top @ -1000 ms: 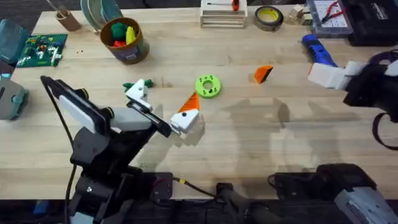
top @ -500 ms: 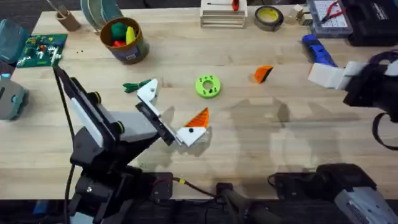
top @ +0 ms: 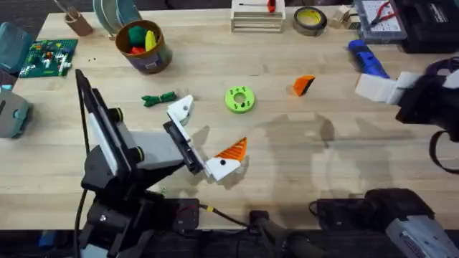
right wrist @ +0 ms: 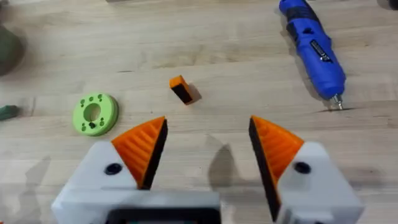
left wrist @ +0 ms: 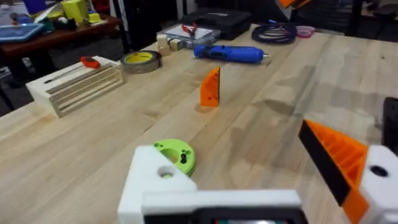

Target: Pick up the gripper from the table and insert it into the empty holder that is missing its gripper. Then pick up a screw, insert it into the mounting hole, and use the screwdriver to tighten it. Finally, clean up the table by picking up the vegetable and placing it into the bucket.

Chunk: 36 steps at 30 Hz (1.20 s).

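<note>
Spreading wide over bare wood, the left gripper [top: 204,138] held nothing: one white angular plastic finger block [top: 180,109], the holder, had no orange wedge, while its other finger [top: 224,163] carried one. The small loose orange ribbed plastic wedge [top: 303,84], the gripper to be fitted, stood well beyond those fingers, past the lime-green round disc [top: 239,99]. The right gripper [right wrist: 207,152] also stood open and empty, both orange pads [right wrist: 142,148] apart, with that wedge [right wrist: 181,89] just ahead and the blue cylindrical electric screwdriver [right wrist: 312,50] off to one side
</note>
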### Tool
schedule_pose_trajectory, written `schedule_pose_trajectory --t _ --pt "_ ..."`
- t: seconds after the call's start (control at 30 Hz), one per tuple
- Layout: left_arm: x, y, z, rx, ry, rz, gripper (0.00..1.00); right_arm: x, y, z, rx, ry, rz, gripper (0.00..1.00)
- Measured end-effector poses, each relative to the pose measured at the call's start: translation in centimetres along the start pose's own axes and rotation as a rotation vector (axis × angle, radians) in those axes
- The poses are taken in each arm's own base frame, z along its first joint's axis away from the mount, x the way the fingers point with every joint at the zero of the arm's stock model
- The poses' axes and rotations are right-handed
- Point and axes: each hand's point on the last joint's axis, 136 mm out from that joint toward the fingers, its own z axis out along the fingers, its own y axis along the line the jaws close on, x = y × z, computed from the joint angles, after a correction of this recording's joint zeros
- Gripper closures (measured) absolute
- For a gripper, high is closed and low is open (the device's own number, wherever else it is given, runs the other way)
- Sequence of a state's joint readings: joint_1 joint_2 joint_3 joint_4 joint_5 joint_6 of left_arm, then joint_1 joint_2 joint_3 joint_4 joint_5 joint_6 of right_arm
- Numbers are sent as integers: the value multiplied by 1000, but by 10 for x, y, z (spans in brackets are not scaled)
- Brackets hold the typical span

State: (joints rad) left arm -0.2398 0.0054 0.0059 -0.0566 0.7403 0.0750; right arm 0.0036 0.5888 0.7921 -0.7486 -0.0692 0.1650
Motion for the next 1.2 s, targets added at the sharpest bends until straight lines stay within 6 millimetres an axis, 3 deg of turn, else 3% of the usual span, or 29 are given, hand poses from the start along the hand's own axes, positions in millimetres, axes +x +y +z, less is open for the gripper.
schedule_pose_trajectory --t 0.27,0.57,0.8,0.97,1.2 --pt "0 -9 0 53 -1 -2 7 9 0 12 1 74 -8 148" --pt "0 -11 0 66 0 -5 8 7 23 15 -68 184 -134 147" --pt "1 -13 0 76 0 -6 8 17 30 27 -78 377 -193 146" --pt "1 -13 -1 77 0 -6 8 5 42 33 -101 470 -266 146" --pt "1 -13 -1 77 0 -6 8 -6 49 59 -111 494 -293 146"
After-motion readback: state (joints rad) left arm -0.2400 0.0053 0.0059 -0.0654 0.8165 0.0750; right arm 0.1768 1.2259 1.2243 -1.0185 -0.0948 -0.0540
